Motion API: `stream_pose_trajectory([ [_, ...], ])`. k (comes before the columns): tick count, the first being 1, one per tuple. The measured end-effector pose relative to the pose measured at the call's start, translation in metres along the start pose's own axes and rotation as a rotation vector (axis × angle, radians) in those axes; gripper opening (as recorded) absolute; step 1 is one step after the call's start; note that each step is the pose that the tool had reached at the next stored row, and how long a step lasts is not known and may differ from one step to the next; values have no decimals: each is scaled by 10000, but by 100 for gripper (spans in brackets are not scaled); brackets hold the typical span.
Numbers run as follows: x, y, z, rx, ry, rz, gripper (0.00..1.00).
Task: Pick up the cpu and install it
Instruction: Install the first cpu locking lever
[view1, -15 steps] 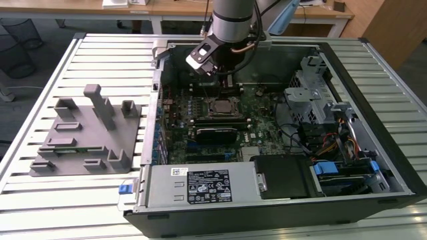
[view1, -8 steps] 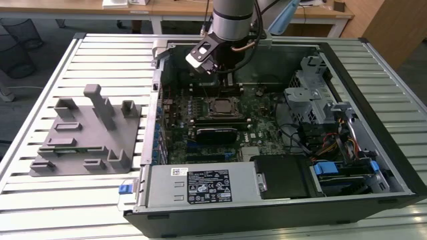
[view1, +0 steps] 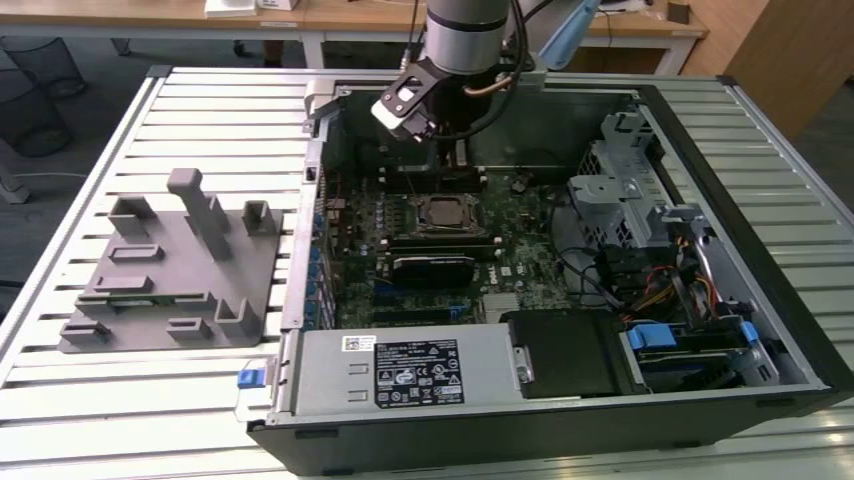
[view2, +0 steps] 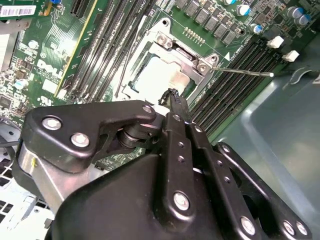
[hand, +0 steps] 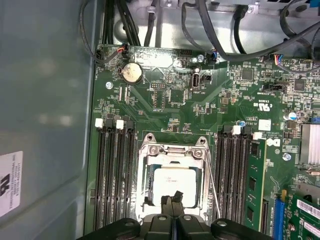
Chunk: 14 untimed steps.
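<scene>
The cpu, a pale silver square, lies flat in the motherboard socket, with a metal frame around it. It also shows in the second wrist view and in the exterior view. My gripper hangs above the socket's near edge, its two black fingers pressed together and nothing visible between them. In the second wrist view the gripper stands a little clear of the chip. In the exterior view the arm reaches down into the open computer case.
A grey fixture sits on the slatted table at the exterior view's left. Inside the case are a silver labelled box, a black ribbed module, memory slots on both sides of the socket, and cable bundles.
</scene>
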<state>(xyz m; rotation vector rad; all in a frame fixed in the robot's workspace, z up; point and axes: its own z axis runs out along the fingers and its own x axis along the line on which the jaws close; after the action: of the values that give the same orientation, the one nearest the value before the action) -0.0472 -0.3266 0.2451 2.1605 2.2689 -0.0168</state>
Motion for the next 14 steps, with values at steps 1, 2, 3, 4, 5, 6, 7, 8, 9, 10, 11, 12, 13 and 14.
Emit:
stream_pose_trajectory([
  [1, 0, 0, -18, 0, 0, 0, 11],
  [2, 0, 0, -35, 0, 1, 0, 11],
  [3, -1, 0, -51, -1, 1, 0, 11],
  [4, -1, 0, -72, 0, 0, 0, 11],
  [5, -1, 0, -94, 0, 0, 0, 11],
  [6, -1, 0, -117, 0, 0, 0, 11],
  [7, -2, 0, -134, 0, 0, 0, 11],
  [8, -2, 0, -149, 1, -1, 0, 11],
  [9, -2, 0, -155, 0, -1, 0, 11],
  [10, -3, -3, -155, -3, 1, -5, 11],
  [11, -3, -10, -154, -5, -2, -41, 11],
  [12, -2, -19, -155, -4, -13, -100, 11],
  [13, -2, -27, -156, -3, -35, -167, 11],
  [14, -2, -30, -156, -3, -46, -255, 11],
])
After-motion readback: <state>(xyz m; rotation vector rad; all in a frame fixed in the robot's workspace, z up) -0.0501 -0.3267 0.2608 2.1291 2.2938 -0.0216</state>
